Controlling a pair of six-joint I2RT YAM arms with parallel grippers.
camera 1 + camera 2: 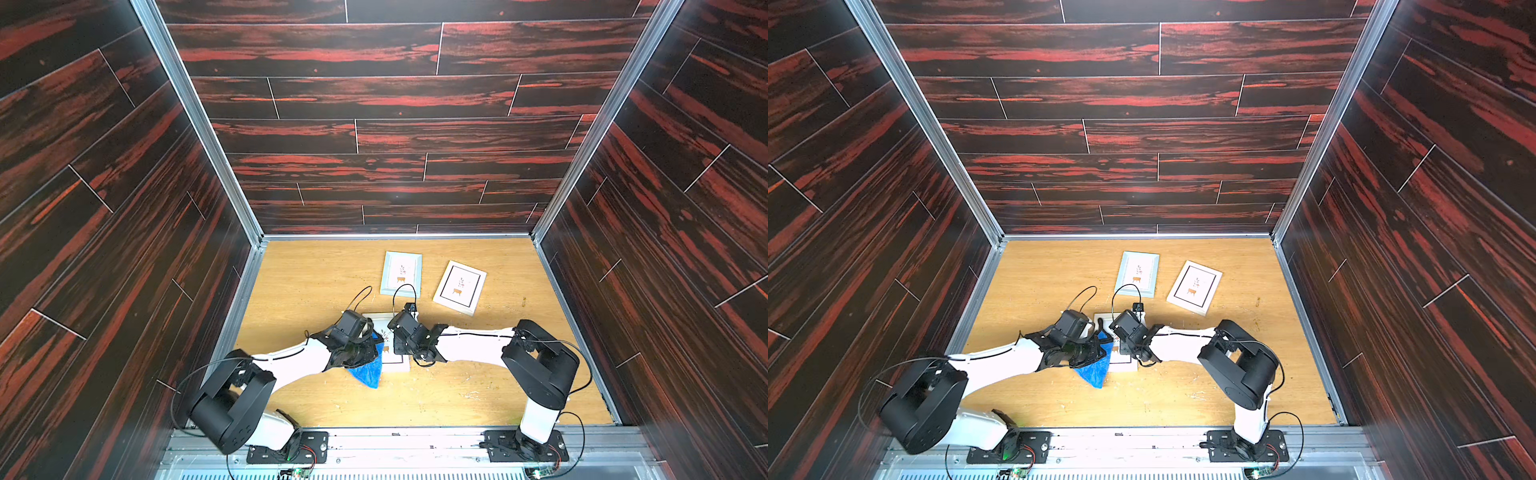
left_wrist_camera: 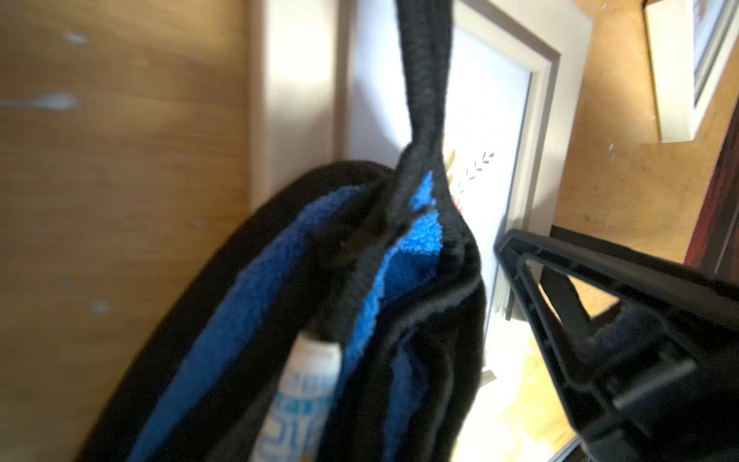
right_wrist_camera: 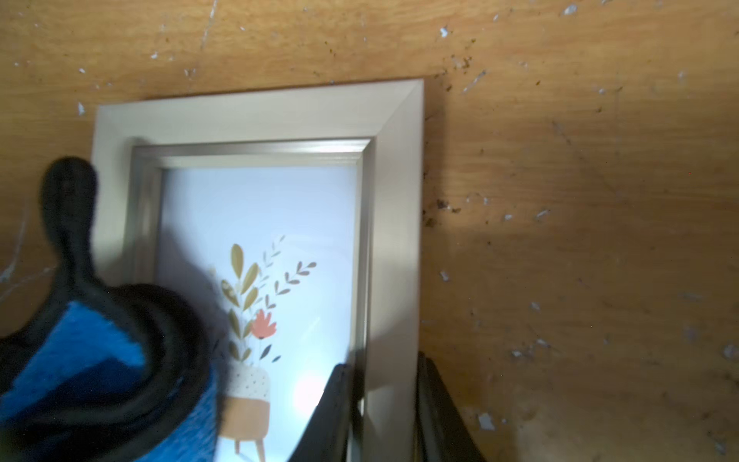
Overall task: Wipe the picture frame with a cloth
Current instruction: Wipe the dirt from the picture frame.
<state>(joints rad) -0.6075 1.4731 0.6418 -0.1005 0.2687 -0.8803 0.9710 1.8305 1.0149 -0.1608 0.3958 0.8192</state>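
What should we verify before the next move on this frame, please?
1. Left pincer shut on the cloth: ok.
2. Right pincer clamped on the frame at its side rail: ok.
3. Frame flat on the table: ok.
4. Cloth pressing on the glass: cannot tell, blurred.
5. Pale blue frame and white frame apart from both pincers: ok.

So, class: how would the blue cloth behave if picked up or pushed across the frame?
The cloth is bunched and trails off in a limp point, so it is probably floppy. Its fluffy pile suggests it is light and would likely drag rather than slip on the frame.
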